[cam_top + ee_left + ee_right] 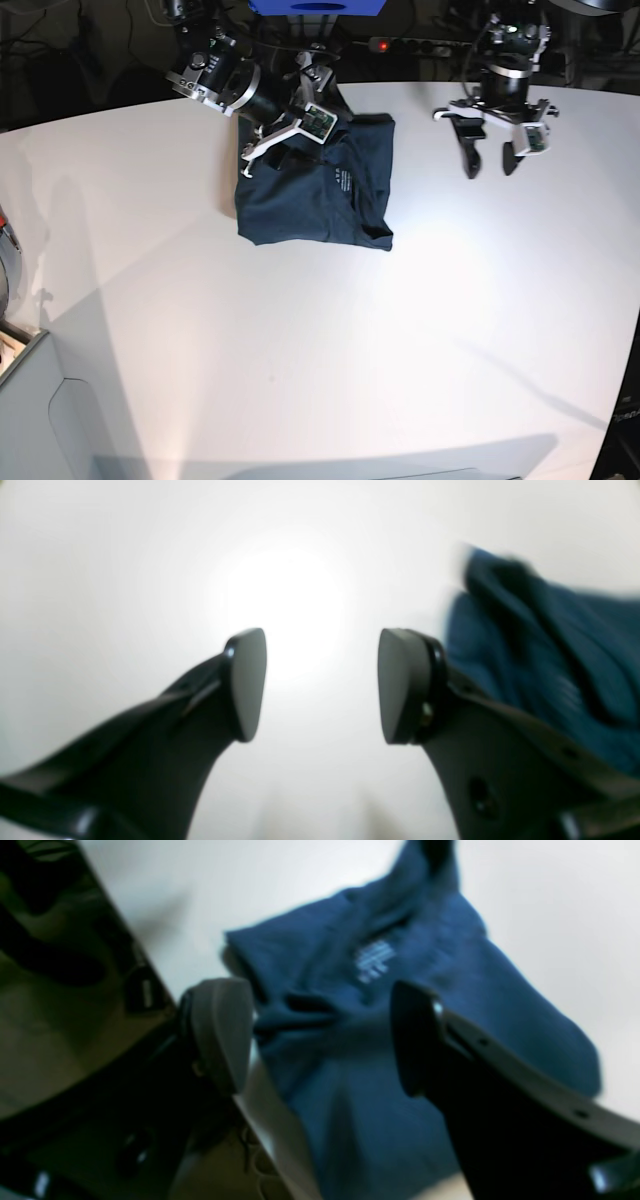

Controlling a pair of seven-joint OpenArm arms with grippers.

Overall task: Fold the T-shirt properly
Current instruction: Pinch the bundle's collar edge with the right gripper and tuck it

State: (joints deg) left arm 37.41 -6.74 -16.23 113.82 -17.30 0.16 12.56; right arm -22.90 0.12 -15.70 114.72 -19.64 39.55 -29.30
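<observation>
Left claw [322,685]: jaws apart, empty.
Right claw [320,1035]: jaws apart, empty.
T-shirt [318,188]: folded, rumpled.
Risk: claw snags fabric, undoing fold.

Left arm: I hold it raised at the far side, wrist pointing down.
Left gripper [490,155]: my jaws stand apart, nothing between them.
Right arm: I hold it raised over the T-shirt, wrist tilted.
Right gripper [320,1035]: jaws spread wide, seemingly gripping nothing.

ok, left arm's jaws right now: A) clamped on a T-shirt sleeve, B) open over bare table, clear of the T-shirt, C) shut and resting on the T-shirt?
B: the left gripper shows its jaws apart with only white table between them, the T-shirt lying off to one side.
</observation>
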